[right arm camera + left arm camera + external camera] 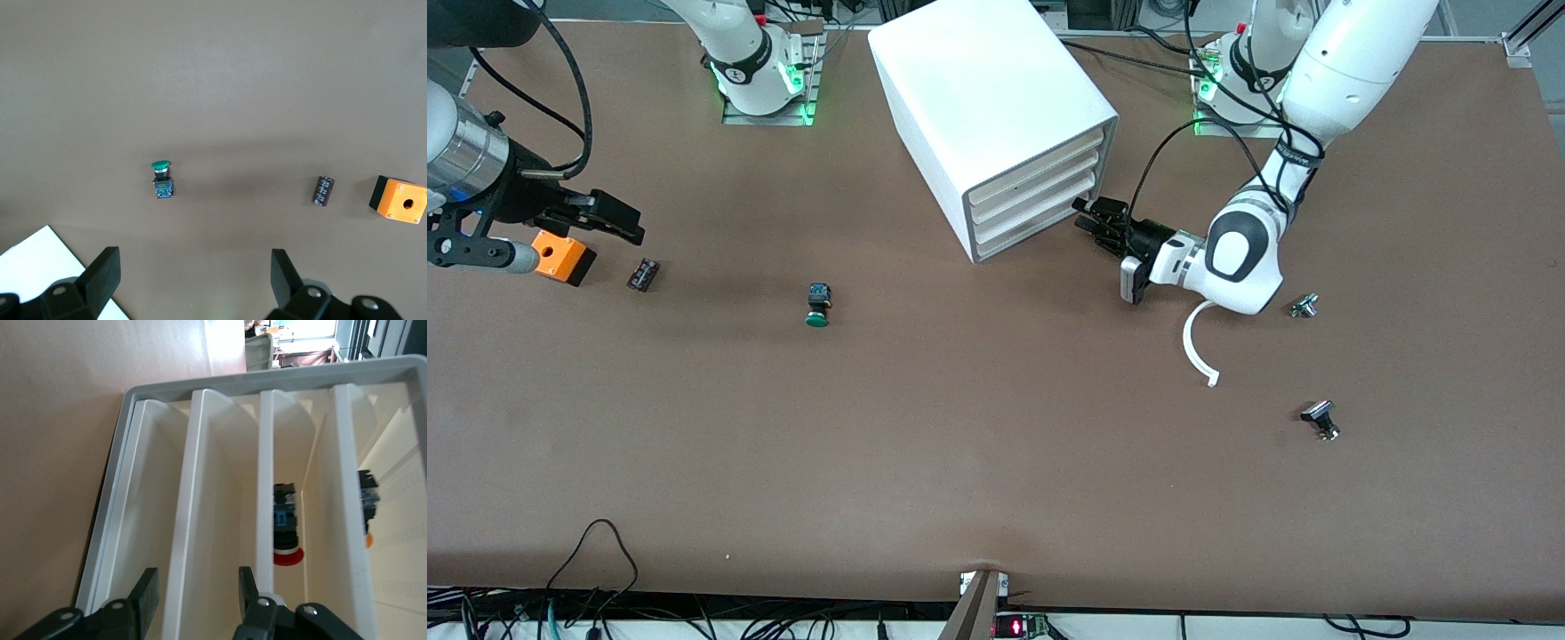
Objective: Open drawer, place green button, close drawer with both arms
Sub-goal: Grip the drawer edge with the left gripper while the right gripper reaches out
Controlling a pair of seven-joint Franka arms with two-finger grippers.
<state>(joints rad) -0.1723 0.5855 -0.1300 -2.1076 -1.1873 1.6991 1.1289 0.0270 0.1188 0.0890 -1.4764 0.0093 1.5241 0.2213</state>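
Drawer [1032, 224], the lowest of four in the white cabinet [978, 98], sits pushed in. The left gripper [1096, 224] is at its front, at the end nearest the left arm's base. In the left wrist view its fingers [148, 590] straddle the edge of one drawer front, half open with a gap either side, so nothing is gripped.

The green-capped button [818, 304] lies on its side on the brown table [960, 444], well apart from the cabinet and nearer the front camera.

The right gripper [609, 218] hangs with its jaws spread wide and empty, above the table near an orange box [563, 256] and a small dark cylinder [643, 274]. The right wrist view shows the button, cylinder and box in a row below it.
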